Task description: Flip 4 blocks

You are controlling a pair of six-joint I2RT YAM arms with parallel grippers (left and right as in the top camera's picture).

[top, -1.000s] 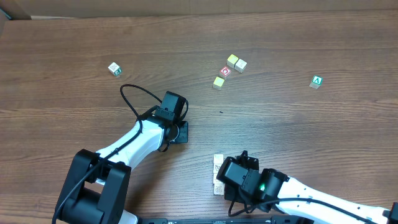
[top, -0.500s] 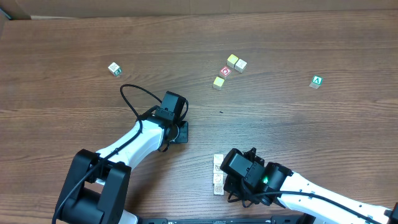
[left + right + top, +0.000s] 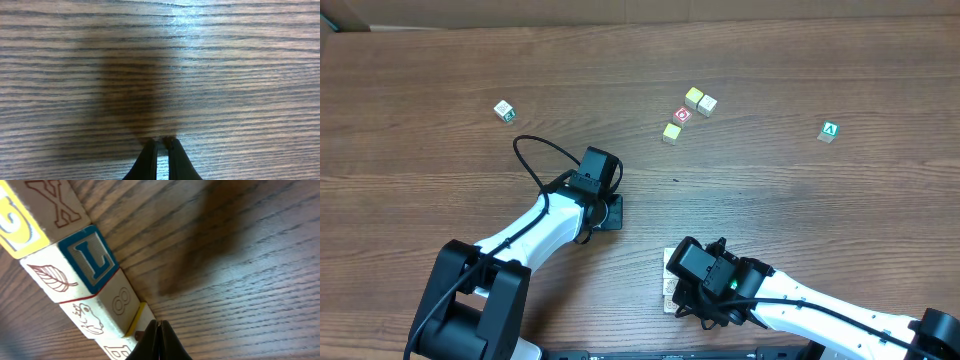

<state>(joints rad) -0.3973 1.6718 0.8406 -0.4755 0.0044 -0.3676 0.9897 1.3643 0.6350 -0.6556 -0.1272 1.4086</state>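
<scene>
The blocks (image 3: 87, 260) lie in a touching row running from the upper left to the bottom of the right wrist view. They are a cube with an "X" and a yellow face (image 3: 30, 210), a blue "L" cube, an "8" cube with a frog drawing (image 3: 107, 310) and a "B" cube (image 3: 120, 351). My right gripper (image 3: 159, 326) is shut with nothing in it, its tips at the table beside the yellow edge between the "8" and "B" cubes. From overhead the right wrist hides most of the row (image 3: 669, 258). My left gripper (image 3: 162, 142) is shut, resting on bare wood (image 3: 613, 212).
A red-faced cube (image 3: 682, 115) with pale neighbours (image 3: 700, 100) sits at the centre back. A green "A" cube (image 3: 830, 131) is far right and a green-edged cube (image 3: 504, 111) is at the back left. The left arm's black cable (image 3: 535, 148) loops over the table.
My right gripper has slid left toward the row of blocks and now covers more of it from overhead. The left arm has not moved.
</scene>
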